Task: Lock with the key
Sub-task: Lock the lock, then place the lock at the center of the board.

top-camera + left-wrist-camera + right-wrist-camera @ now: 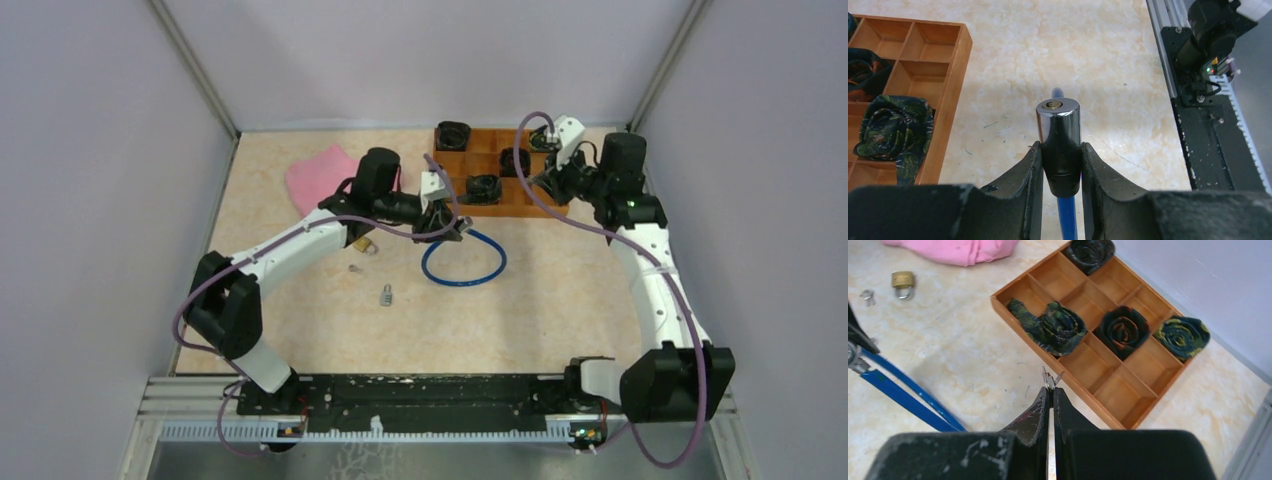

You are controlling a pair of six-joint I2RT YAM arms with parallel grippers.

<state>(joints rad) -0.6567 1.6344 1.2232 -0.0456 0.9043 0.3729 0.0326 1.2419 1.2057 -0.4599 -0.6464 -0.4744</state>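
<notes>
My left gripper (1060, 155) is shut on the black and chrome cylinder of a cable lock (1058, 132), whose keyhole (1051, 104) is visible to the wrist camera. Its blue cable (463, 262) hangs in a loop above the table. In the top view the left gripper (450, 222) is at the table's middle, holding the cylinder well up off it. My right gripper (1051, 390) is shut on a small set of silver keys (1049, 378) that stick out past the fingertips. It hovers by the wooden tray's near edge (548, 182), to the right of the lock and apart from it.
A wooden tray (530, 210) holding rolled ties (1063, 327) stands at the back right. A pink cloth (320, 175) lies at the back left. A brass padlock (365, 245), a small key set (354, 268) and a small silver padlock (386, 295) lie near the left arm.
</notes>
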